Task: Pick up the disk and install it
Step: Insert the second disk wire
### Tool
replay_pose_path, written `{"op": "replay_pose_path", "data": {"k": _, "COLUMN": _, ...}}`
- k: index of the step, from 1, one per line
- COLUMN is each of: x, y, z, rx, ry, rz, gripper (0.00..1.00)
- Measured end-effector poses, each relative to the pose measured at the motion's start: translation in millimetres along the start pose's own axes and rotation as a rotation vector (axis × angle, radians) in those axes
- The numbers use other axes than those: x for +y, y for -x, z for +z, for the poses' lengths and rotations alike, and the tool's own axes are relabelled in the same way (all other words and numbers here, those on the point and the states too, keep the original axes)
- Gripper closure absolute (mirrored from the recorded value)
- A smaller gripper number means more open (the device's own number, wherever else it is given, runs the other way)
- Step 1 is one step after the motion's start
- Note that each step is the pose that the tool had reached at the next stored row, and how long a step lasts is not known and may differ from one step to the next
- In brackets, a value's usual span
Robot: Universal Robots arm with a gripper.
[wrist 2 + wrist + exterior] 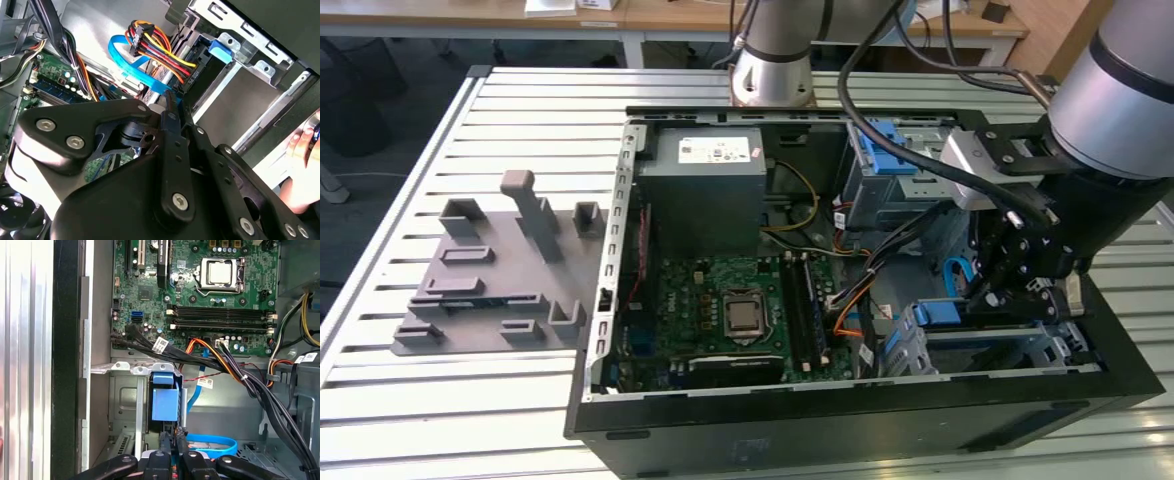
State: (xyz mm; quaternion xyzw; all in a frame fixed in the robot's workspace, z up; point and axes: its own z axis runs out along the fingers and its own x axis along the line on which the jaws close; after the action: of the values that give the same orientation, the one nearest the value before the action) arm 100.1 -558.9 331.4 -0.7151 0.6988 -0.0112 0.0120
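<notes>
Cables crowd the gripper on one side as I look down into the open computer case, which lies on the slatted metal table. I see the gripper lowered into the drive bay corner of the case, beside the motherboard and across the board from the grey power supply box with its white sticker. In the first wrist view its two black fingers stand pressed close together with no visible gap, right at the end of the disk, whose blue plastic bracket sits upright in the metal drive cage; whether the tips actually pinch the bracket I cannot tell. A flat blue data cable loops on the case floor just beside the fingers, and a thick bundle of black, orange and yellow wires runs between the disk and the motherboard. In the second wrist view the multicoloured power connector hangs just beyond the fingertips, and a person's hand rests outside the case wall. A grey plastic fixture sits on the table right beside the case.
</notes>
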Motion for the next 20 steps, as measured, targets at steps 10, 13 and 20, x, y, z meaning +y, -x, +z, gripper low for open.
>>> {"op": "replay_pose_path", "data": {"k": 10, "x": -0.1, "y": -0.6, "z": 1.8, "rx": 0.0002, "ry": 0.0, "rz": 0.0, "gripper": 0.76}}
{"op": "replay_pose_path", "data": {"k": 13, "x": -0.1, "y": -0.7, "z": 0.1, "rx": 0.0, "ry": 0.0, "rz": 0.0, "gripper": 0.76}}
{"op": "replay_pose_path", "data": {"k": 20, "x": -0.5, "y": -0.7, "z": -12.2, "rx": -0.0001, "ry": 0.0, "rz": 0.0, "gripper": 0.76}}
